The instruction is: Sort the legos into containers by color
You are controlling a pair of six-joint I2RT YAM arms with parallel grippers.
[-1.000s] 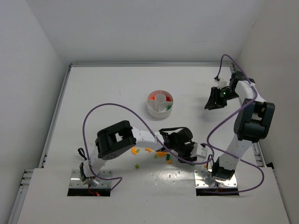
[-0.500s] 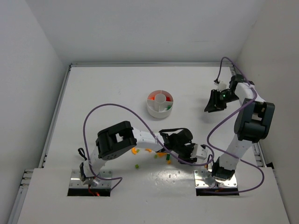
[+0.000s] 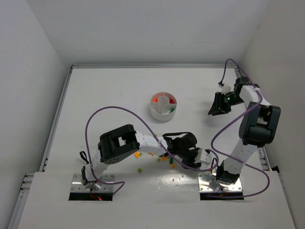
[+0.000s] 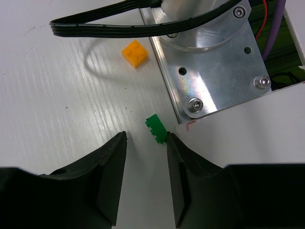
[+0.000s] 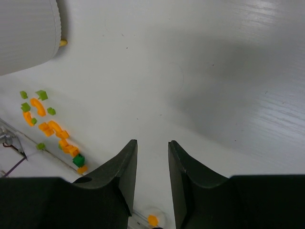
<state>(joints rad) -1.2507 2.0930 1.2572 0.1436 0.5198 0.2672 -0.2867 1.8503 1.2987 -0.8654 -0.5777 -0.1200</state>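
Tiny orange and green plastic bricks (image 3: 138, 154) are lying loose near the arm bases. The round white divided dish (image 3: 157, 116) is holding red pieces (image 3: 154, 100) in its far-right wedge and green pieces (image 3: 170, 109) in its near-right wedge. The left gripper (image 4: 145, 138) is gaping empty just behind a small green brick (image 4: 156, 128). The right gripper (image 5: 151, 143) is hovering parted and empty.

- The legos (image 3: 137, 154), tiny orange and green bricks, lie scattered loose across the near side of the white worktop (image 3: 109, 95), well apart from the dish.
- One green brick (image 4: 156, 128) lies near an orange-yellow brick (image 4: 135, 53) resting studs-up, the two apart.
- The containers (image 3: 153, 112) are one round white dish, upright, with dividing walls around a central cup (image 3: 163, 100). Red pieces (image 3: 155, 99) fill its far-right wedge, green pieces (image 3: 170, 109) its near-right one.
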